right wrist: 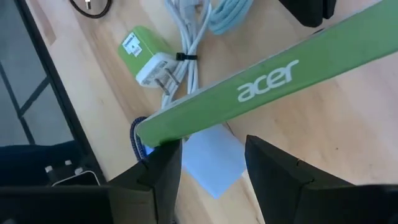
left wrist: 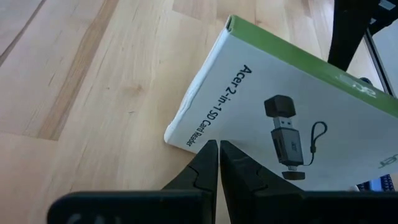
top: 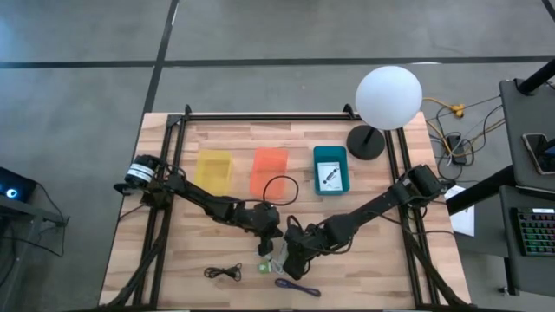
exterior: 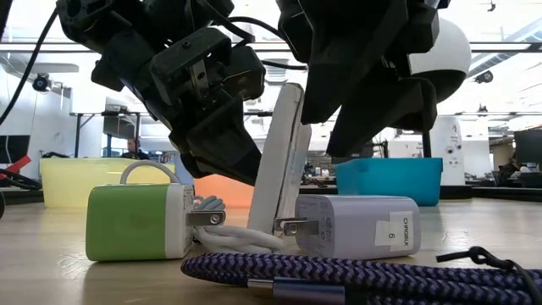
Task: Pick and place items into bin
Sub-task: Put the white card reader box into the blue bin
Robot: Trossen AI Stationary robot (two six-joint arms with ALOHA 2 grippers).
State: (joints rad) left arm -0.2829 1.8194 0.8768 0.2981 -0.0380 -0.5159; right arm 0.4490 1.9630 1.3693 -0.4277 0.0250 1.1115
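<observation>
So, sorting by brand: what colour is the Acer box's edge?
Green edge on the Acer box, clearest in the right wrist view.
</observation>
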